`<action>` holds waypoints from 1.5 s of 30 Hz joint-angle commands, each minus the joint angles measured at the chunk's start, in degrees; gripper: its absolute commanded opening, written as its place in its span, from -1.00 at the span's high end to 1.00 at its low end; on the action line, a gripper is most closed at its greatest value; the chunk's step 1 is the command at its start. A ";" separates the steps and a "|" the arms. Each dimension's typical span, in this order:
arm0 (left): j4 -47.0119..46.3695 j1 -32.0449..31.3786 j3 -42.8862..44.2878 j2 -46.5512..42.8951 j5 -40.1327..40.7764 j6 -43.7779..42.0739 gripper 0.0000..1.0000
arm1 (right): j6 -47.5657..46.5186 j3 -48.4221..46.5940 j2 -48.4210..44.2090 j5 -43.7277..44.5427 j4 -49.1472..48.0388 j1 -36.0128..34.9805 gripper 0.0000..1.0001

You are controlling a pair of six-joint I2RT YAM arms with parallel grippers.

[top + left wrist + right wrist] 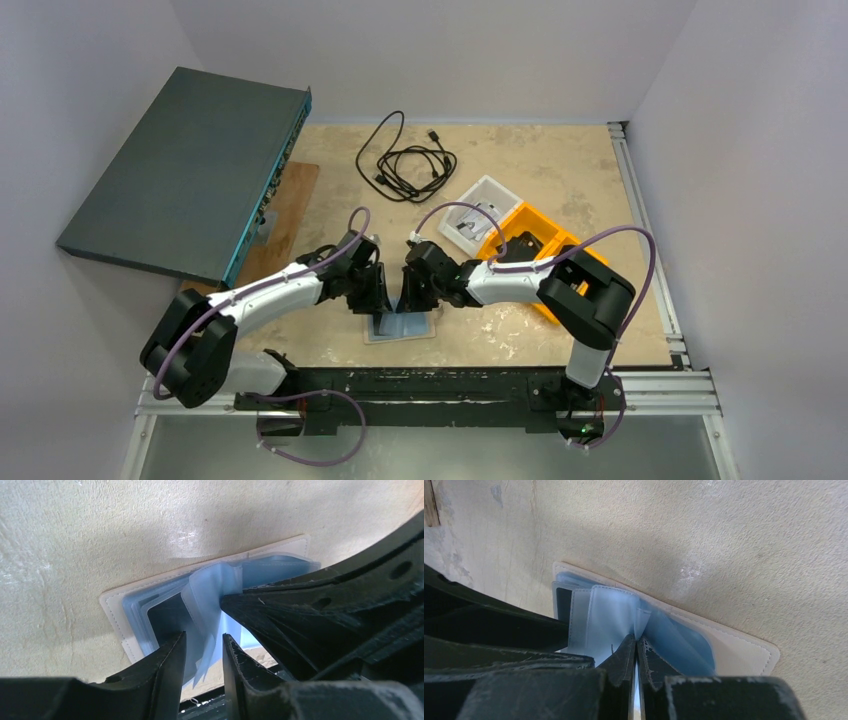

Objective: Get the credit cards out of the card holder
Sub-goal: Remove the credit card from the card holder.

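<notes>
The card holder [400, 327] lies open on the table near the front edge, cream cover [112, 605] down, its pale blue plastic sleeves [210, 587] fanned upward. A dark credit card [167, 617] shows inside one sleeve. My right gripper [636, 639] is shut on a raised blue sleeve [609, 615] and holds it up above the cream cover [744, 647]. My left gripper [204, 636] hovers over the left half with its jaws narrowly apart. A loose sleeve edge hangs in the gap, touching neither finger. In the top view the two grippers [378, 298] [410, 295] meet above the holder.
An orange bin [535, 250] and a white tray [480, 205] stand behind my right arm. A coiled black cable [405, 160] lies at the back. A large dark flat device [185, 170] leans over a wooden board [290, 210] at the left.
</notes>
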State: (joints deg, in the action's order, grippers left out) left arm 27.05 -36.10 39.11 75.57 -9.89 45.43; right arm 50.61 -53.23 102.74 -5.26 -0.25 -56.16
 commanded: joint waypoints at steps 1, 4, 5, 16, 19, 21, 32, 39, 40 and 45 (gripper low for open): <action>-3.82 -0.23 -1.09 1.58 -1.45 -0.29 0.38 | -0.93 1.72 0.33 2.00 2.97 0.35 1.00; -4.45 -0.22 -1.12 2.75 -1.67 -0.29 0.53 | -1.16 1.35 -0.34 2.05 3.32 0.44 1.00; -4.62 -0.24 -1.14 2.93 -1.71 -0.32 0.62 | -1.33 1.12 -0.65 2.01 3.43 0.44 1.00; -2.57 -0.20 0.21 1.24 -1.28 -0.58 1.00 | -3.95 -2.51 -7.70 2.16 6.61 0.44 0.34; -1.72 -0.20 0.76 0.29 -1.47 -0.93 1.00 | -4.24 -4.04 -9.66 4.16 9.76 0.49 0.16; -1.29 -0.29 1.05 -0.60 -1.80 -1.04 1.00 | -4.16 -4.43 -11.03 6.06 11.91 0.51 0.06; -4.92 -4.27 3.40 0.05 -5.57 0.45 0.27 | -2.62 4.92 -20.86 9.28 13.14 7.38 -0.25; -7.59 -6.86 7.02 5.02 -6.82 2.03 -0.04 | -2.56 8.37 -26.86 10.74 14.94 9.29 -0.27; -8.15 -7.00 7.37 5.88 -7.23 2.34 -0.07 | -2.49 8.71 -27.34 10.79 15.15 9.39 -0.27; -11.51 -7.19 8.28 10.05 -8.84 4.27 -0.24 | -1.85 9.99 -29.17 10.91 15.45 9.58 -0.27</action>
State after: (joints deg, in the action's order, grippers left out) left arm 20.14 -42.92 45.15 83.15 -16.53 47.48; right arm 47.68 -44.42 75.66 3.81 14.85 -46.96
